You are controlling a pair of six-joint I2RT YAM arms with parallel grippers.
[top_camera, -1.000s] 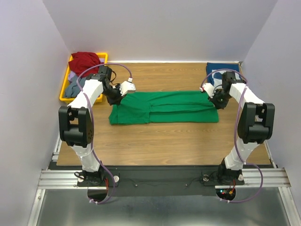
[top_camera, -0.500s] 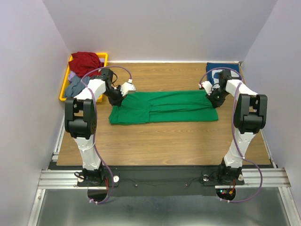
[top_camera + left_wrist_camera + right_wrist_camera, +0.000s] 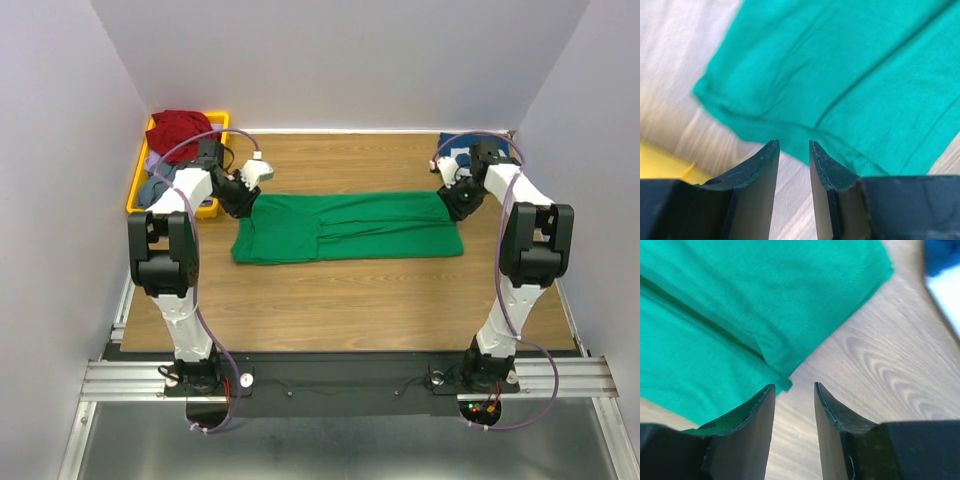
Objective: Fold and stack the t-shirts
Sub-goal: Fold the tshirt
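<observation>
The green t-shirt [image 3: 345,227] lies flat on the table, folded into a long band running left to right. My left gripper [image 3: 243,196] hovers at its far left corner; in the left wrist view the gripper [image 3: 792,145] is open, with bare table between the fingers and green cloth [image 3: 850,75] just beyond. My right gripper [image 3: 455,197] is at the shirt's far right corner. In the right wrist view it [image 3: 794,386] is open over wood, beside the shirt's corner [image 3: 765,305]. The navy t-shirt [image 3: 455,150] lies at the back right, its blue cloth [image 3: 942,255] showing past the fingers.
A yellow bin [image 3: 134,196] stands at the back left, holding a red garment [image 3: 180,128] and greyish clothes. Its yellow edge [image 3: 660,167] shows low in the left wrist view. White walls close in the table on three sides.
Both grippers have opened and let go of the green t-shirt's far corners. Both have shifted slightly toward the back and outward. The shirt's far edge now lies flat.
</observation>
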